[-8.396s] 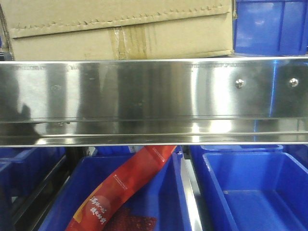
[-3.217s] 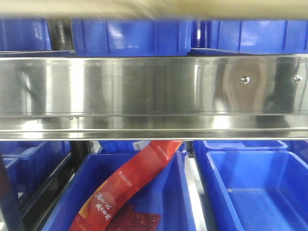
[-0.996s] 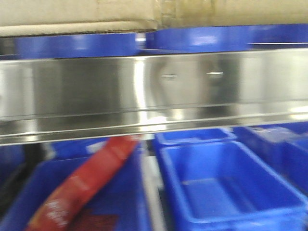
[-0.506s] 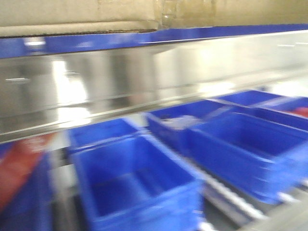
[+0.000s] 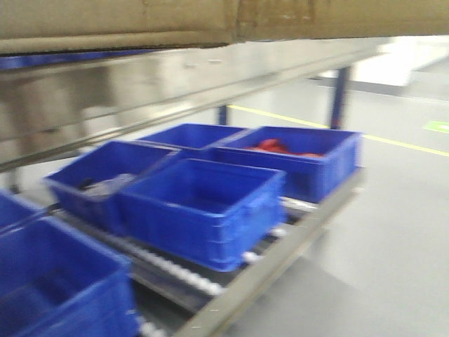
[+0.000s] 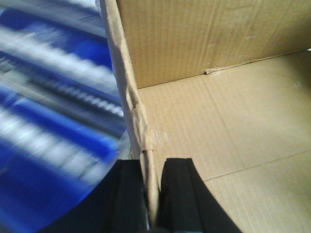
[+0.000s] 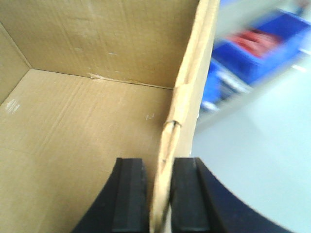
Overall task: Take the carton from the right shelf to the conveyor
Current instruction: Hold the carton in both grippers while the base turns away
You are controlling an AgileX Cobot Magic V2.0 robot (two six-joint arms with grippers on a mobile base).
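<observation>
- At top of the front view, carton (image 5: 140, 21) spans above right shelf (image 5: 105, 91) rail and blue bins (image 5: 203, 210) (view blurred)
- Left gripper (image 6: 153, 167) clamped on one upright carton wall
- Right gripper (image 7: 163, 165) clamped on the opposite wall

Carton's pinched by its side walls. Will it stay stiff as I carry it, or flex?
Likely light: the carton looks empty. Its thin wall is creased at the left gripper and bowed at the right gripper, so it may flex or twist.
</observation>
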